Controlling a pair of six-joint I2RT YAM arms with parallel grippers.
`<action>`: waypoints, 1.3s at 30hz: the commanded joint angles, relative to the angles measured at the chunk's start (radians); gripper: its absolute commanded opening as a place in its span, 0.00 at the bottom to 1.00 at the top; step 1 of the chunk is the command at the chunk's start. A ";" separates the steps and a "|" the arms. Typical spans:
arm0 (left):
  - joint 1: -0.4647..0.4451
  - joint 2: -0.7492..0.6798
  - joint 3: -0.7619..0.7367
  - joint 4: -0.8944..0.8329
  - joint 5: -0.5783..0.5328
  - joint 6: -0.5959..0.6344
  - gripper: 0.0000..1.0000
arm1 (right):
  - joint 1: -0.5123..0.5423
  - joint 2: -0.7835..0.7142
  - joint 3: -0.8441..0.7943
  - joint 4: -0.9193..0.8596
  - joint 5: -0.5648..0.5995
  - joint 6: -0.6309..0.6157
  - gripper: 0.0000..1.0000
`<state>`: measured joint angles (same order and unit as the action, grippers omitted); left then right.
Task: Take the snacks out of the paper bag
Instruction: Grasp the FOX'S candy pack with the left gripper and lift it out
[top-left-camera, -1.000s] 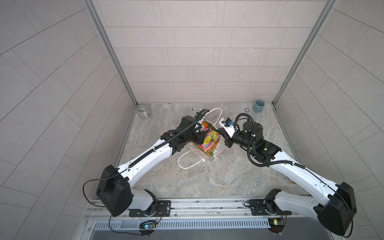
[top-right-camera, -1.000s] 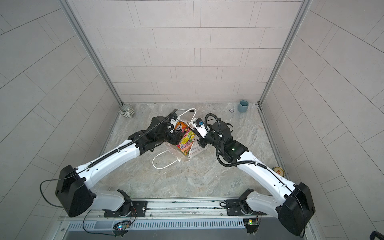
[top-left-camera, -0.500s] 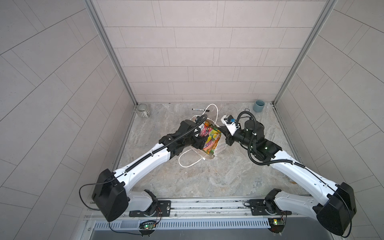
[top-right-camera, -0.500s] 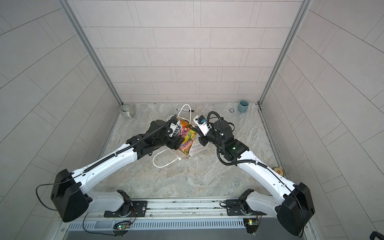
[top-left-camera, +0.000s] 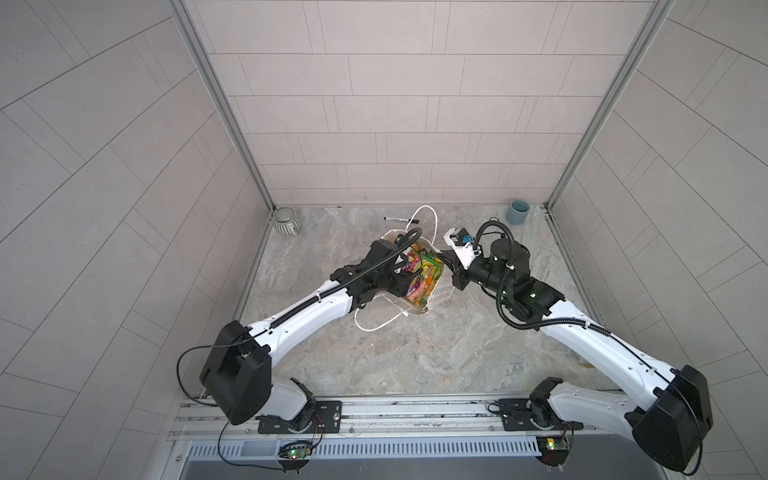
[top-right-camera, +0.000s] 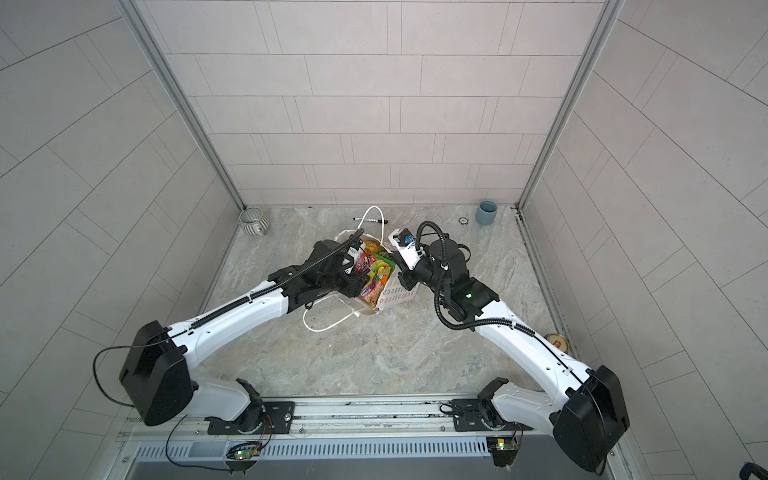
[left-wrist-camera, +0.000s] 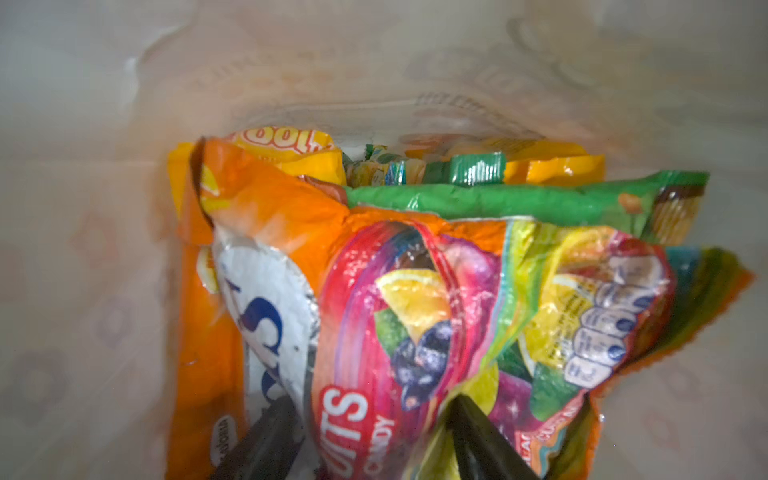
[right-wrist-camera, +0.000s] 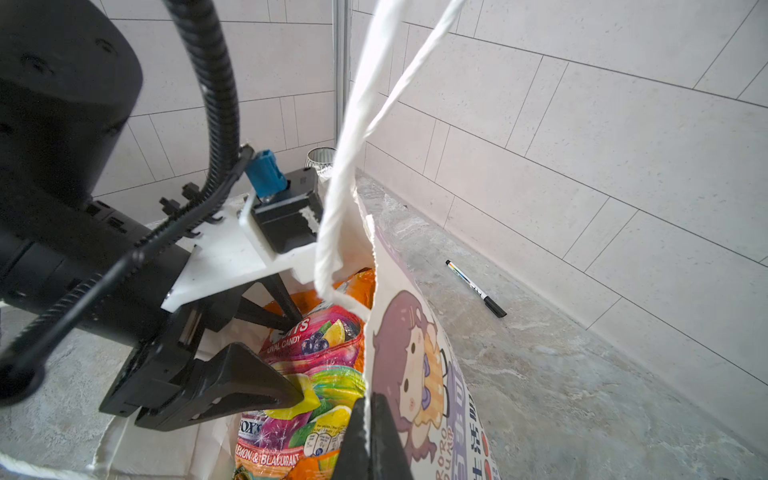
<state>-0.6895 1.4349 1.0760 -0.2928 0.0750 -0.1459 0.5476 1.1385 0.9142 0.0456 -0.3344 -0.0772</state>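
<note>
The white paper bag (top-left-camera: 440, 296) (top-right-camera: 395, 297) stands mid-table with its mouth up. My right gripper (right-wrist-camera: 368, 415) (top-left-camera: 449, 262) is shut on the rim of its cartoon-girl face (right-wrist-camera: 419, 374). Several snacks (top-left-camera: 422, 278) (top-right-camera: 374, 274) stand packed inside. My left gripper (left-wrist-camera: 370, 419) (top-right-camera: 356, 274) reaches into the mouth. Its fingers (left-wrist-camera: 478, 440) stand wide on both sides of the orange-and-magenta packet (left-wrist-camera: 374, 311) (right-wrist-camera: 316, 353) and press creases into it. Behind it are a green packet (left-wrist-camera: 498, 201) and a yellow one (left-wrist-camera: 282, 153).
A black marker pen (top-left-camera: 397, 218) (right-wrist-camera: 476, 289) lies behind the bag by the back wall. A ribbed grey bowl (top-left-camera: 286, 219) sits in the back left corner, a blue-grey cup (top-left-camera: 518, 212) in the back right. One cord handle (top-left-camera: 374, 328) loops on the table in front.
My left gripper has sunk deeper into the bag's mouth and its jaws have narrowed onto the packet. The right gripper has kept its hold on the rim.
</note>
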 joint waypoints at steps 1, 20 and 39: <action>-0.002 0.020 -0.016 0.024 0.018 -0.010 0.58 | -0.002 -0.010 0.011 0.074 -0.023 0.019 0.00; -0.003 -0.057 0.054 0.002 -0.002 0.019 0.10 | -0.019 -0.011 -0.013 0.123 0.006 0.049 0.00; -0.002 -0.249 0.223 -0.141 -0.059 0.034 0.00 | -0.044 -0.048 -0.031 0.143 0.057 0.087 0.00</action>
<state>-0.6895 1.2396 1.2316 -0.4324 0.0608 -0.1211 0.5049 1.1332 0.8856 0.1196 -0.2821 -0.0109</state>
